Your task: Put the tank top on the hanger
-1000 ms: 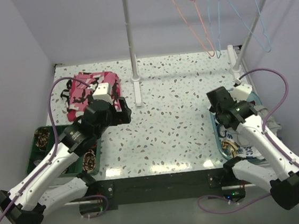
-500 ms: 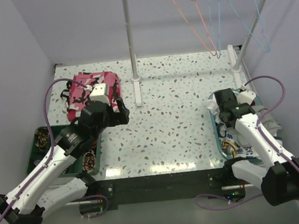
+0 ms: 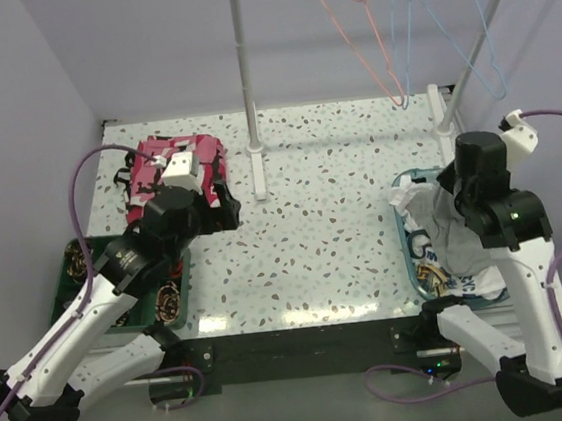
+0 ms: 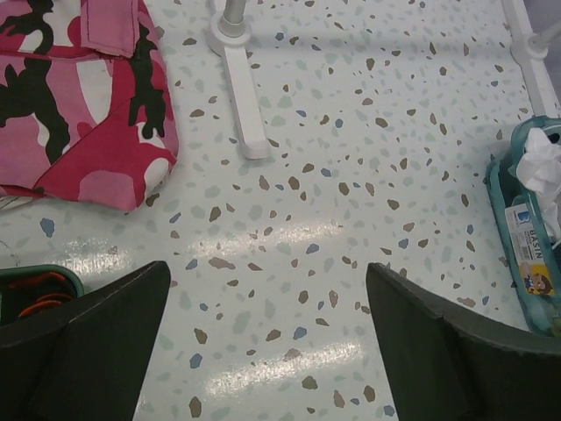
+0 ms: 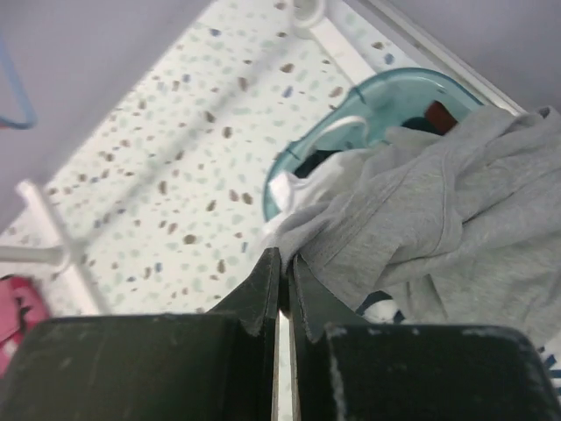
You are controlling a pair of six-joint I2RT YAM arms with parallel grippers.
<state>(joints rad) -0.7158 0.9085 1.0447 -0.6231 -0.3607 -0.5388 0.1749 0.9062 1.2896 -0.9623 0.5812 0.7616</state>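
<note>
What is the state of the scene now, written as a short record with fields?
tank top: grey, one edge pinched, the rest draping over the teal bin
right gripper: shut on tank top
left gripper: open, above the table, near the camouflage garment
hanger: pink, hanging at the back, bare

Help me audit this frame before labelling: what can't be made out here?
- Top view: the right gripper, its fingertips hidden under its own wrist.
- Top view: the hook of the hanger, cut off by the top edge.
- Right wrist view: the outline of the tank top, bunched and cut off by the right edge.
</note>
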